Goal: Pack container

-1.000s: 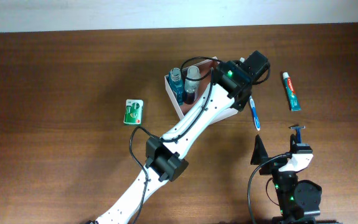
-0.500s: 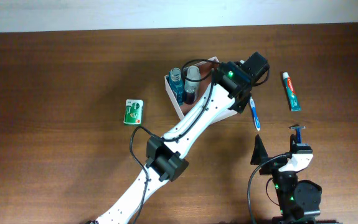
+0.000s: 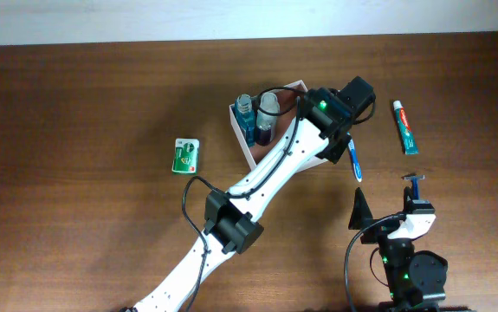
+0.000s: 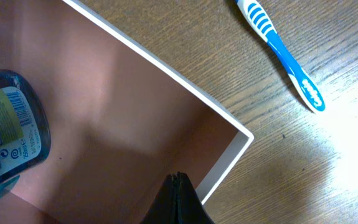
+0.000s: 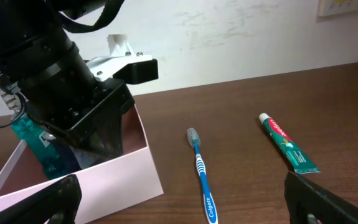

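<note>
The container point(image 3: 247, 146) has white walls and a reddish-brown inside, and stands at the table's middle back. It also shows in the left wrist view point(image 4: 166, 70) and in the right wrist view point(image 5: 98, 180). A blue bottle point(image 3: 246, 113) and a second bottle with dark liquid point(image 3: 268, 115) stand in its far-left corner. My left gripper point(image 4: 177, 179) is shut and empty, well above the container's floor near its right corner; from overhead point(image 3: 322, 117) the wrist covers it. My right gripper point(image 5: 182, 202) is open and empty, well above the table, right of the middle.
A blue toothbrush point(image 3: 353, 160) lies just right of the container, also in the left wrist view point(image 4: 281, 53) and the right wrist view point(image 5: 202, 174). A toothpaste tube point(image 3: 405, 126) lies further right. A green packet point(image 3: 185, 156) lies left of the container. A small razor point(image 3: 414, 181) lies by the right arm.
My left wrist has shifted very slightly over the container. The container has turned slightly clockwise. Nothing else has moved.
</note>
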You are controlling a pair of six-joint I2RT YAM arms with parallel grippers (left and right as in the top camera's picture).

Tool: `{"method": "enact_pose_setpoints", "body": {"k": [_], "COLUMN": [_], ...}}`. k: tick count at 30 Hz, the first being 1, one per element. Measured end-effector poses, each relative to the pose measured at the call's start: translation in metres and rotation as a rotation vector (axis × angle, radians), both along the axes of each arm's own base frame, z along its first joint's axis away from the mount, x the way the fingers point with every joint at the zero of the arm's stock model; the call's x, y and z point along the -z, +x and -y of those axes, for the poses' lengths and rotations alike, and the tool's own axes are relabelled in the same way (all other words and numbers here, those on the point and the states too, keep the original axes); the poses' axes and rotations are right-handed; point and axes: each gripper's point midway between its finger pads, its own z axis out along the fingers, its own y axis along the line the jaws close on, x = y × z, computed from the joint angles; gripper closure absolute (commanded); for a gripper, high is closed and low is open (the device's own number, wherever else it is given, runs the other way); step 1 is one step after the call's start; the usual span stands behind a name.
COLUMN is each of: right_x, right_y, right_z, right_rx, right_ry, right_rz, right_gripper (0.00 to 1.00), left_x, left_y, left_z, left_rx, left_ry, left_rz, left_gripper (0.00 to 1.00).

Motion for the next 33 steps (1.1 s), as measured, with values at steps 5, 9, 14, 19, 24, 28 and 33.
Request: {"method": "enact_pose_setpoints", "body": {"k": [5,9,14,19,24,28,33], "right_x": [0.0,0.0,0.0,0.0,0.0,0.0,0.0], "right_y": [0.0,0.0,0.0,0.0,0.0,0.0,0.0], "right_z": [0.0,0.0,0.0,0.0,0.0,0.0,0.0], "right_rx": [0.0,0.0,0.0,0.0,0.0,0.0,0.0], "right_ry": [0.0,0.0,0.0,0.0,0.0,0.0,0.0], "right_rz": [0.0,0.0,0.0,0.0,0.0,0.0,0.0], "right_gripper": [0.02,0.02,0.02,0.02,0.02,0.02,0.02], "left_x": [0.002,0.003,0.004,0.004,0.004,0.004,0.004], "left_y": [-0.008,-0.013,-0.014,-0.014,-0.014,-0.019,-0.023], "left_z": [-0.005,-0.009,-0.009,-0.009,-0.008,-0.005,-0.001], "left_rx": [0.007,0.013,0.017,0.024,0.029,0.039,0.049], "left_ry": [0.027,0.044,0.045,0.046,0.044,0.022,0.004], "left_rz": [-0.025,-0.047,-0.051,-0.051,-0.053,-0.077,-0.098], "left_gripper": [0.99,0.99,0.99,0.99,0.99,0.99,0.99]}}
